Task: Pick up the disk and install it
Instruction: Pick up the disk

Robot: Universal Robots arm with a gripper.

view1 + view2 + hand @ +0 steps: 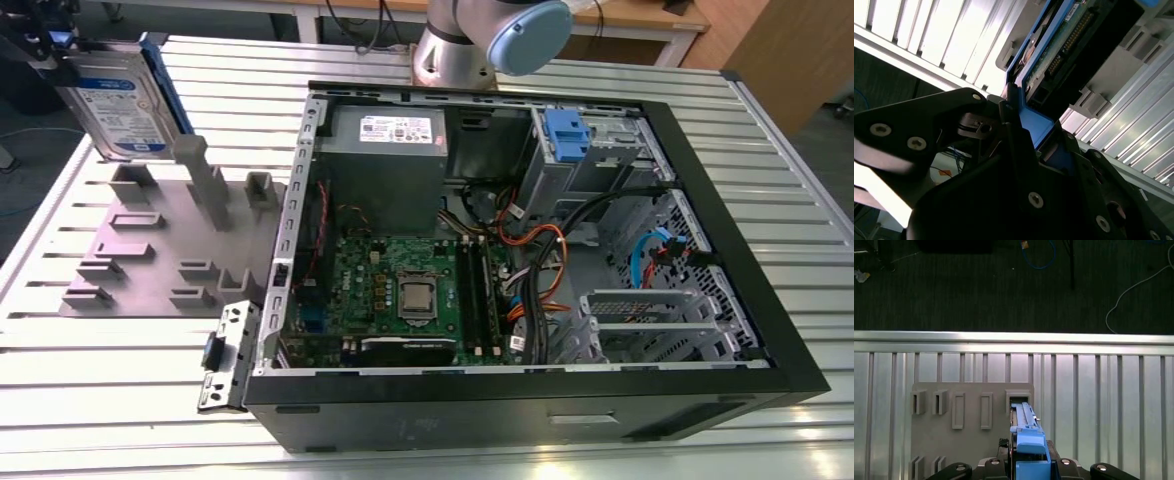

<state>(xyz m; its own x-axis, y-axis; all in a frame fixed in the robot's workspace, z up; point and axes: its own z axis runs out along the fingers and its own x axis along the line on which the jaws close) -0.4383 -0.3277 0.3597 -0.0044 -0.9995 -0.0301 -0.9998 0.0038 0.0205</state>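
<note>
One disk (118, 100) stands on edge at the exterior view's left, above the grey holder (147, 250), with the fingers (1011, 127) of the gripper (1020, 120) clamped on its blue frame (1030, 455) (upper edge). Bare ribbed surface (80, 380) lies open around them; the open computer case (534, 400) sits just beside the holder.

Exterior view's bright, light from overhead; hard glare on the table slats (120, 380), esp front edge; inside of the PC case (534, 400) is shaded; second wrist view v contrasty; gripper (1026, 117) near black vs blown-out slats; floor (1004, 285) dim in first wrist view.
</note>
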